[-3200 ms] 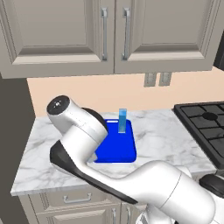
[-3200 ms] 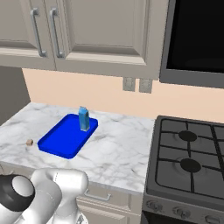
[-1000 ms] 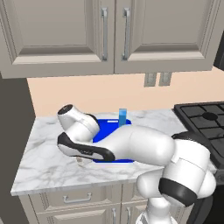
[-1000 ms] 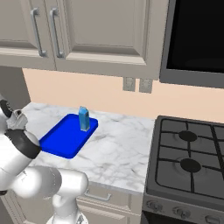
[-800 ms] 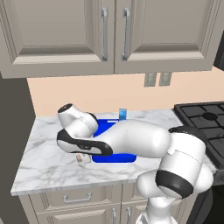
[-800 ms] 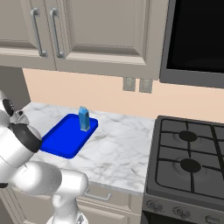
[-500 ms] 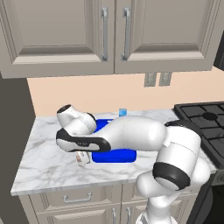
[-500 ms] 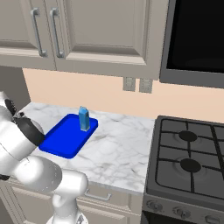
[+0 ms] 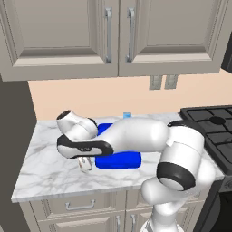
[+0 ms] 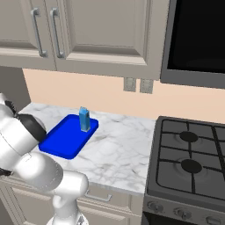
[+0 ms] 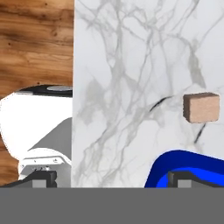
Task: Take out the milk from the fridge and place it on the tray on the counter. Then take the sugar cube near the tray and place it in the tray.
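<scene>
Going for the sugar cube [image 11: 201, 107] looks like the step in hand, since the milk [image 10: 84, 119] is already standing upright in the tray [image 10: 57, 141], toward its far end near the wall. The cube sits on the marble table [image 9: 41, 167], just beside the tray's rounded blue corner in the hand view, apart from it, not touching.

The end effector [image 9: 84, 163] hangs low over the table at the tray's left edge, fingers spread wide with nothing between them. In the hand view the cube is off to the right of centre, so I'd say the hand needs to slide sideways until the cube sits midway between the two tips before dropping. It's a really tiny thing, so centring matters a lot: a fingertip landing on top of it would probably just flick it away. I'd also watch that tray rim, because one finger seems to sit right over the blue edge and could catch on it on the way down.

Container-wise: the tray holds only the milk carton as far as I can see, with lots of bare blue floor left for the cube.
</scene>
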{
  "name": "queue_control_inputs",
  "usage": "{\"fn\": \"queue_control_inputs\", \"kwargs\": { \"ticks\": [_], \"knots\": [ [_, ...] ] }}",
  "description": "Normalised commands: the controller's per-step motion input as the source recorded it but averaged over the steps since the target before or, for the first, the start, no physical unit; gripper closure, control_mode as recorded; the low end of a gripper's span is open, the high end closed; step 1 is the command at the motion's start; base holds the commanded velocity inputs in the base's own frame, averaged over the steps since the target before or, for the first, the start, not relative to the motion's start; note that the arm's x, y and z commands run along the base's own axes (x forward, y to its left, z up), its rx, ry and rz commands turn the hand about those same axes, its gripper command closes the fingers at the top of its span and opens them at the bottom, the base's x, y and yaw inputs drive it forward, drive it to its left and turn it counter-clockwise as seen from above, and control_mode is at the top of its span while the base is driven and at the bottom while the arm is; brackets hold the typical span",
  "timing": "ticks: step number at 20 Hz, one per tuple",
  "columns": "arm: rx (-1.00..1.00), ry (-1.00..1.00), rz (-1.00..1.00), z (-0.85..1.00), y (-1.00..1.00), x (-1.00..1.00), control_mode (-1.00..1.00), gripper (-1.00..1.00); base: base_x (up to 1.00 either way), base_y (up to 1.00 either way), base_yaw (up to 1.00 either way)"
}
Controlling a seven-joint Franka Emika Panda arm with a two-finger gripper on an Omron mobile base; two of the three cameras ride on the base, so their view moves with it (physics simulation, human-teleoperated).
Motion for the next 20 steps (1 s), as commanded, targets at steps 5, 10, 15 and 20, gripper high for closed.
{"fn": "queue_control_inputs", "kwargs": {
  "ticks": [5, 10, 15, 20],
  "knots": [
    [0.00, 0.00, 0.00, 0.00, 0.00, 0.15, -1.00, -1.00, 0.00, 0.00, 0.00],
    [0.00, 0.00, 0.00, -0.09, 0.00, 0.17, -1.00, -1.00, 0.00, 0.00, 0.00],
    [0.00, 0.00, 0.00, -0.21, 0.00, 0.13, -1.00, -1.00, 0.00, 0.00, 0.00],
    [0.00, 0.00, 0.00, -0.18, 0.00, 0.13, -1.00, -1.00, 0.00, 0.00, 0.00]
  ]
}}
